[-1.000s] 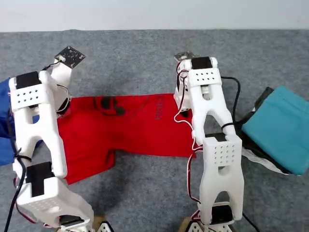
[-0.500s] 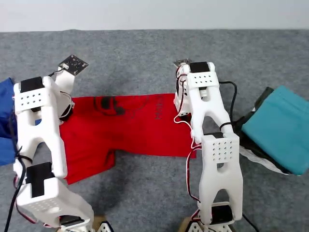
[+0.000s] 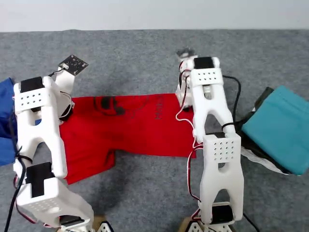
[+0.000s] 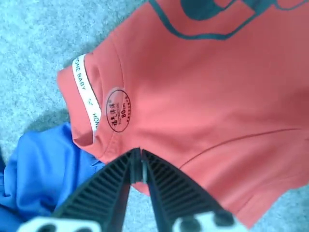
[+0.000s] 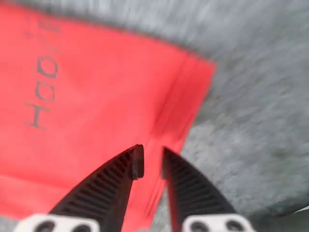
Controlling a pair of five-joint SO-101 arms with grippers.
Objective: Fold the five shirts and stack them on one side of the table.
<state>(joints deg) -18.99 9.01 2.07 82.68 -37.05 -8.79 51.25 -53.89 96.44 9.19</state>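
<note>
Two tools are tending the red shirt [image 3: 130,125], lying flat on the bench [image 3: 145,53]: the left tool [image 4: 140,162] is staying clenched on it beside the collar, while the right tool [image 5: 150,162], jaws slightly parted, is shifting outward over the hem, so folding is waiting.

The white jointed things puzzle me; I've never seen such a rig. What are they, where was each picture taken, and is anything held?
They are two robot arms at a grey table. One picture looks down from a fixed camera; the other two come from a camera on each arm's wrist, showing its black pincer. A red shirt lies flat, a blue shirt at the left, a folded teal shirt on a pile at the right. The left gripper is closed at the red shirt's collar end; whether it pinches cloth is unclear. The right gripper is open over the opposite end, holding nothing.
</note>
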